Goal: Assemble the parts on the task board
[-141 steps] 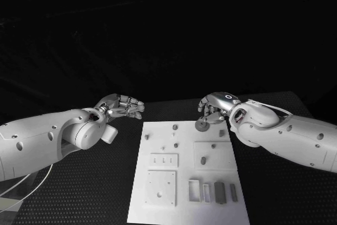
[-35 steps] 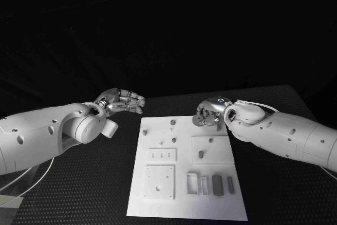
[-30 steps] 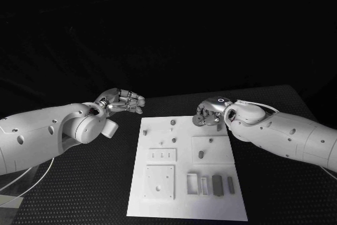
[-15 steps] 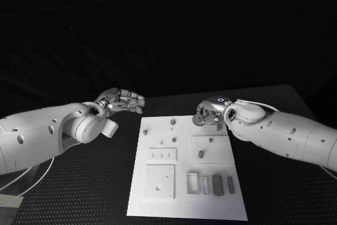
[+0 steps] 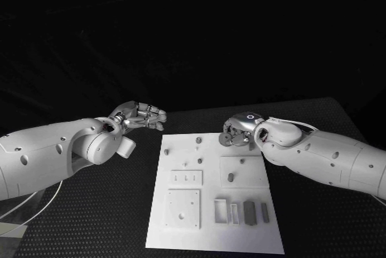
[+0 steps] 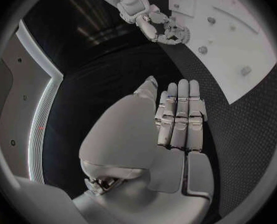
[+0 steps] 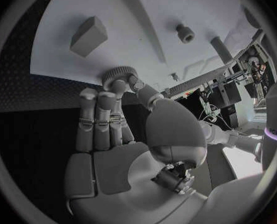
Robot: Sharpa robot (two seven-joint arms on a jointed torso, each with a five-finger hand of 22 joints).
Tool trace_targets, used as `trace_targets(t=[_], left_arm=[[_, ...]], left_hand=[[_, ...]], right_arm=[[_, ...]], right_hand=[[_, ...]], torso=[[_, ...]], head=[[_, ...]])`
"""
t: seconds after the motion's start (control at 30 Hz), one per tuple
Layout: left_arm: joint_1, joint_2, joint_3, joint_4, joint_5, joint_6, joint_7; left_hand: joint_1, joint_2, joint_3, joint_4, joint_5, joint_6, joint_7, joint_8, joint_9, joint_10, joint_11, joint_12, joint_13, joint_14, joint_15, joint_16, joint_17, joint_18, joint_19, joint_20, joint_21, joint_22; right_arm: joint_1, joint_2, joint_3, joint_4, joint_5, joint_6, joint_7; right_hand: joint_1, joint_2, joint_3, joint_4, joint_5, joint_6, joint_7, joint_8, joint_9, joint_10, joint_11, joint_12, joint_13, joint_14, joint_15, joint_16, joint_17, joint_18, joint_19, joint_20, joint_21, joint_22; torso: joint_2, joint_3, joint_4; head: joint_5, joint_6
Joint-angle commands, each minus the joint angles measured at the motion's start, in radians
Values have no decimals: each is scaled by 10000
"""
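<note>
At the board's (image 5: 211, 213) far right corner, over the table (image 5: 96, 213): right hand (image 5: 239, 130), fingers (image 7: 100, 115) pinching a small toothed gear (image 7: 118, 75) by its rim. Gear looks rigid, light, likely slippery; best gripped across the teeth. Left hand (image 5: 141, 117): off the board's far left corner, fingers curled, holding nothing. Empty white frames near the board's front sit beside two grey blocks (image 5: 249, 211).

I see my right hand (image 5: 238, 132) holding a small gear (image 5: 227, 138) over the far right corner of the task board (image 5: 211, 235). My left hand (image 5: 141, 116) hangs off the board's far left corner, fingers curled.
</note>
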Motion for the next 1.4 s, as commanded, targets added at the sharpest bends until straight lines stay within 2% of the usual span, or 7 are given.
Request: trace_targets(t=[0.03, 0.23, 0.7, 0.9, 1.07, 1.33, 1.4], left_arm=[[5, -6, 4, 40, 8, 119, 58], [6, -41, 4, 73, 8, 91, 57], [6, -40, 4, 95, 8, 60, 67], [6, -45, 4, 116, 8, 51, 68], [6, -25, 4, 107, 8, 58, 70], [6, 14, 5, 72, 8, 77, 77], [7, 19, 5, 63, 8, 71, 81]], left_hand=[[-53, -20, 67, -12, -28, 77, 6, -60, -7, 82, -3, -40, 14, 46, 20, -60, 18, -2, 22, -51, -62, -15], [-53, -22, 68, -13, -29, 77, 6, -62, -7, 83, -3, -45, 15, 47, 20, -65, 22, -2, 22, -51, -64, -15], [-50, -24, 70, -16, -28, 79, 5, -65, -7, 89, -4, -55, 20, 49, 20, -75, 33, -1, 25, -52, -69, -14], [-48, -24, 71, -17, -28, 79, 5, -66, -7, 91, -4, -58, 22, 51, 19, -78, 37, -1, 26, -53, -70, -14], [-48, -25, 72, -16, -29, 79, 5, -67, -6, 93, -4, -62, 24, 52, 19, -81, 40, -1, 27, -53, -72, -13], [-48, -23, 73, -16, -29, 80, 6, -68, -6, 96, -4, -67, 27, 54, 19, -86, 46, -1, 28, -53, -74, -13], [-49, -24, 73, -16, -29, 80, 6, -69, -6, 97, -4, -69, 27, 54, 19, -88, 47, -2, 28, -52, -75, -13]], right_arm=[[-23, -87, 6, 193, -691, -112, -338], [75, -227, 51, 647, -963, -399, -512], [117, -66, 50, 1777, -1811, -705, -801], [116, 213, 16, 1829, -1990, -800, -861], [114, 602, -32, 1636, -2001, -728, -850], [74, 1081, -176, 1204, -1971, -658, -768], [44, 1177, -206, 1112, -1966, -655, -756]], right_hand=[[41, -61, 3, -11, 37, 1060, -170, 328, 207, 83, -8, -50, 20, 47, -71, 64, 17, 381, 34, -67, 60, 190], [82, -156, 9, -10, 37, 1089, -181, 334, 227, 122, -19, -75, 20, 74, -81, 71, 17, 381, 65, -90, 81, 183], [76, -342, 7, 12, 37, 1138, -195, 338, 255, 193, -32, -123, 14, 103, -90, 83, 21, 381, 102, -111, 107, 174], [56, -382, 8, 24, 37, 1143, -195, 333, 259, 206, -32, -137, 11, 107, -90, 84, 21, 381, 110, -113, 111, 171], [50, -394, 12, 29, 38, 1143, -195, 330, 261, 212, -33, -143, 10, 109, -91, 85, 22, 381, 114, -114, 112, 169], [44, -387, 24, 36, 38, 1140, -195, 324, 261, 221, -33, -152, 8, 112, -90, 86, 22, 381, 119, -116, 112, 166], [43, -385, 26, 37, 38, 1139, -195, 322, 261, 224, -33, -153, 8, 113, -90, 86, 22, 381, 120, -117, 112, 166]], torso=[[-2, -7, 4], [-9, 9, -29], [-2, 7, 18], [7, -18, 14], [6, -15, 19], [15, -33, 65], [22, -51, 85]], head=[[2, 29], [19, 58], [54, 97], [113, 150], [122, 158], [140, 125], [132, 128]])
